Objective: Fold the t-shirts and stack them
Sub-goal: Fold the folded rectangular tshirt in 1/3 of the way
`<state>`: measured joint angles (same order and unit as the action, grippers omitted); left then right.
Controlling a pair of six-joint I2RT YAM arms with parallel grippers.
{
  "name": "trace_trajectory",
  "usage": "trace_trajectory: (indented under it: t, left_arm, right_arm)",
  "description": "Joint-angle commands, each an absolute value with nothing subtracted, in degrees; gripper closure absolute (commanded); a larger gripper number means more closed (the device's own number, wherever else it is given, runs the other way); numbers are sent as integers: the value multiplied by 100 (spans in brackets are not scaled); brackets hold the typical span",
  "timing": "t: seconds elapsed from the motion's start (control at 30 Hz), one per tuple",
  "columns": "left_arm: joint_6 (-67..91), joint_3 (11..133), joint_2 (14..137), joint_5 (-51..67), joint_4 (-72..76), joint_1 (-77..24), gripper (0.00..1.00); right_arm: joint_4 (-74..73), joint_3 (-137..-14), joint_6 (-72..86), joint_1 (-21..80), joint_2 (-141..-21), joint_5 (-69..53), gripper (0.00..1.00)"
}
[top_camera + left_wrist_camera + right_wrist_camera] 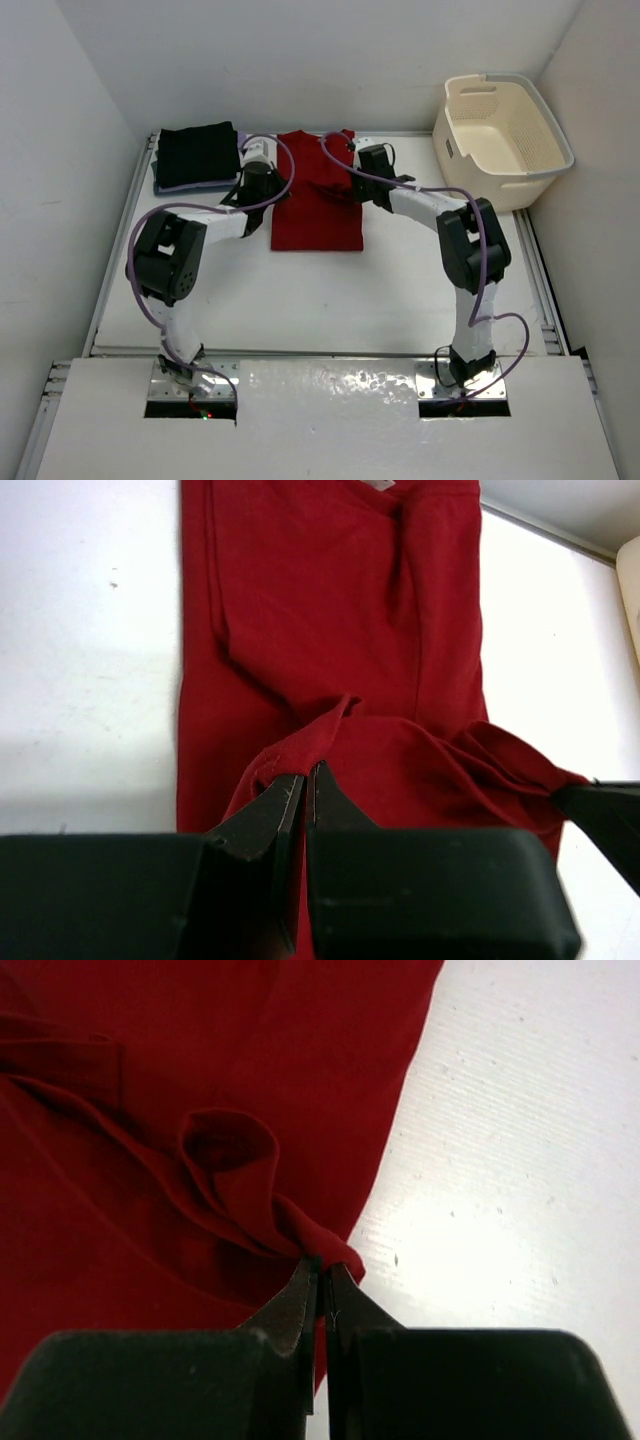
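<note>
A red t-shirt (318, 215) lies folded into a long strip at the back middle of the table, with both grippers at its far half. My left gripper (265, 183) is at the shirt's left edge, shut on a raised fold of red cloth (300, 745). My right gripper (375, 172) is at its right edge, shut on a bunched pinch of the same shirt (330, 1245). The cloth between them is lifted into creases. A folded black t-shirt (198, 153) tops a stack at the back left. A thin lavender-blue edge (190, 187) shows beneath it.
A cream plastic laundry basket (505, 150) stands at the back right, partly over the table's edge. White walls close in on the left, back and right. The tip of the other arm's finger (605, 815) shows at the right of the left wrist view.
</note>
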<state>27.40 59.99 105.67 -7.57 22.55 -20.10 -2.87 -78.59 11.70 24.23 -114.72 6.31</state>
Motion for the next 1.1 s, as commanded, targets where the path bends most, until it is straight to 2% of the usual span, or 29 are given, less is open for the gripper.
trace_trajectory:
  t: [0.0, 0.17, 0.23, 0.37, 0.4, 0.47, 0.5, 0.53, 0.6, 0.63, 0.67, 0.7, 0.73, 0.8, 1.07]
  left_arm:
    - [2672, 6345, 10731, -589, 2356, -1916, 100]
    - [2689, 6547, 11012, -589, 2277, -1828, 100]
    - [2672, 6749, 11197, -519, 2101, -1811, 100]
    - [2742, 6978, 11452, -509, 1864, -1784, 100]
    - [2768, 7039, 11513, -527, 1776, -1749, 100]
    - [2812, 7127, 11566, -562, 1653, -1714, 100]
    - [2856, 7302, 11627, -571, 1383, -1662, 78]
    - [2874, 7373, 11654, -580, 1275, -1644, 64]
    - [2900, 7461, 11637, -650, 1073, -1617, 29]
    - [2892, 7445, 11593, -642, 1064, -1608, 25]
    - [2883, 7427, 11532, -607, 1046, -1608, 21]
    - [2900, 7340, 11366, -563, 1063, -1608, 7]
    - [2883, 7261, 11260, -510, 1107, -1608, 5]
    - [2909, 7042, 10945, -457, 1160, -1608, 0]
    - [3041, 5663, 9539, -307, 1204, -1679, 0]
  right_arm:
    - [113, -8244, 1081, 2320, -11698, 326, 100]
    - [377, -8332, 1002, 2198, -11970, 202, 97]
    - [430, -8428, 984, 2180, -12085, 62, 88]
    - [431, -8639, 932, 2136, -12313, 26, 76]
    - [378, -8753, 923, 2118, -12409, 26, 69]
    - [195, -8894, 932, 2092, -12498, 26, 60]
    - [141, -8964, 966, 2083, -12524, 26, 57]
    - [132, -8982, 958, 2057, -12498, 26, 47]
    - [123, -8921, 923, 2057, -12411, 26, 33]
    - [106, -8895, 905, 2057, -12288, 26, 20]
    - [53, -8877, 897, 2065, -12209, 35, 13]
    - [53, -8825, 879, 2057, -12121, 53, 7]
    - [70, -8676, 888, 2057, -11911, 53, 1]
    - [132, -8387, 984, 2057, -11673, 44, 1]
    - [501, -6980, 1370, 2057, -10277, 26, 1]
